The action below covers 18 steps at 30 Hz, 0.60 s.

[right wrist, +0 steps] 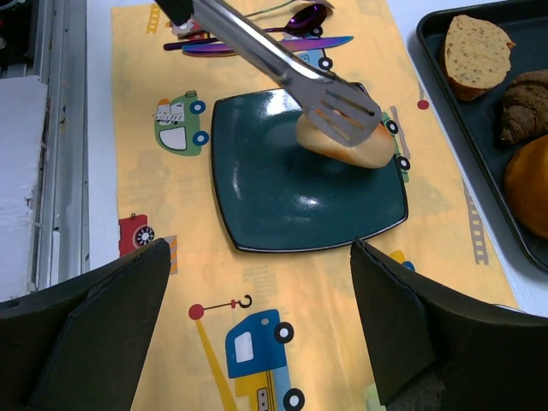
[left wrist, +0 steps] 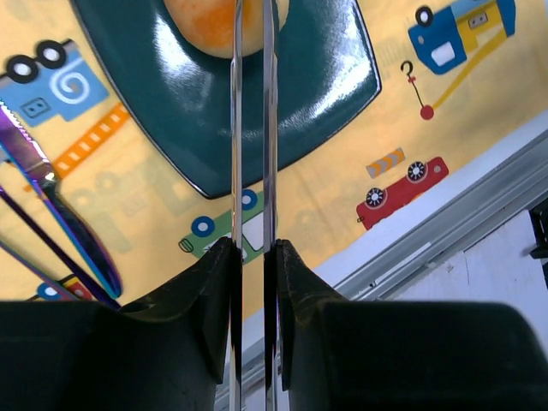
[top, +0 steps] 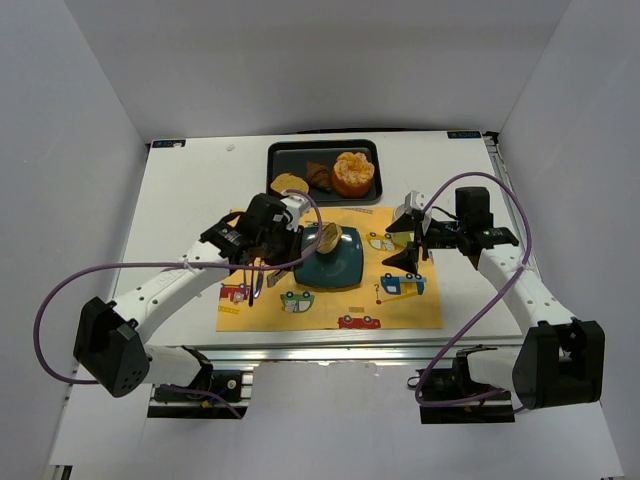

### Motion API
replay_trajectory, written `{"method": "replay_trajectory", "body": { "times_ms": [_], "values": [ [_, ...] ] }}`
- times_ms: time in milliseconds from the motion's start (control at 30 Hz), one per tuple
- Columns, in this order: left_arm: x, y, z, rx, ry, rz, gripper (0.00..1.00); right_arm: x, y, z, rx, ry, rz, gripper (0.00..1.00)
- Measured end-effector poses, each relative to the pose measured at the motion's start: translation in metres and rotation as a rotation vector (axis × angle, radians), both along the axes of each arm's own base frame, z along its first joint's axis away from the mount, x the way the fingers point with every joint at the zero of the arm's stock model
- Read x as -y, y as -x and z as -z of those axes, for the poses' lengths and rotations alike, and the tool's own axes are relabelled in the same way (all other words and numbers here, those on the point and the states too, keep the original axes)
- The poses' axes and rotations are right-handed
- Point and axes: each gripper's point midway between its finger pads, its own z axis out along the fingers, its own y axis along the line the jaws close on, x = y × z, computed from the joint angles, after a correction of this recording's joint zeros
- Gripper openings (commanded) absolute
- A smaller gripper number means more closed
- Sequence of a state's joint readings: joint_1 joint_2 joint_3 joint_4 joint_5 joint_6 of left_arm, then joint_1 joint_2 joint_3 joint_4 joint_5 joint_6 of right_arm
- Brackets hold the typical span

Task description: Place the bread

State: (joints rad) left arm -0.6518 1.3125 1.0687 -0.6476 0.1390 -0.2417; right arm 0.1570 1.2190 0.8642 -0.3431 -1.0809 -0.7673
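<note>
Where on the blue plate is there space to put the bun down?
Most of the plate is bare: the middle and the side away from the tray. The bun, pinched in the tongs, is at the corner nearest the tray. Crowded spots: the tray itself, and the cutlery on the mat beside the plate.

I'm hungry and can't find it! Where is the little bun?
In the top view the bread is mid-table, pinched in the tongs at the far edge of the teal plate, near the black tray.

No text or number is legible; the placemat (right wrist: pixel 325 282) bears only cartoon vehicles.
</note>
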Motion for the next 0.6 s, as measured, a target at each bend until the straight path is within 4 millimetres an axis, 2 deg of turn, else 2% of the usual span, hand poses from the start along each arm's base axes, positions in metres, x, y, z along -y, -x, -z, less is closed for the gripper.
{"method": "replay_trajectory", "body": {
  "times_ms": [67,100,233,333,600],
  "values": [
    [0.003,0.004,0.006,-0.014,-0.006,0.011,0.08,0.0,0.0,0.0,-0.002,0.001,0.0,0.89],
    [0.003,0.006,0.01,-0.025,-0.011,0.017,0.16,0.0,0.001,0.0,-0.004,0.001,0.0,0.89],
    [0.006,0.016,0.022,-0.061,-0.022,0.034,0.31,0.0,0.001,0.001,-0.006,0.002,0.0,0.9],
    [0.007,0.021,0.025,-0.079,-0.019,0.044,0.36,0.0,0.001,0.001,-0.006,0.002,0.0,0.9],
    [0.012,0.028,0.027,-0.107,0.003,0.063,0.43,0.0,0.002,0.002,-0.011,0.003,-0.001,0.89]
  ]
}}
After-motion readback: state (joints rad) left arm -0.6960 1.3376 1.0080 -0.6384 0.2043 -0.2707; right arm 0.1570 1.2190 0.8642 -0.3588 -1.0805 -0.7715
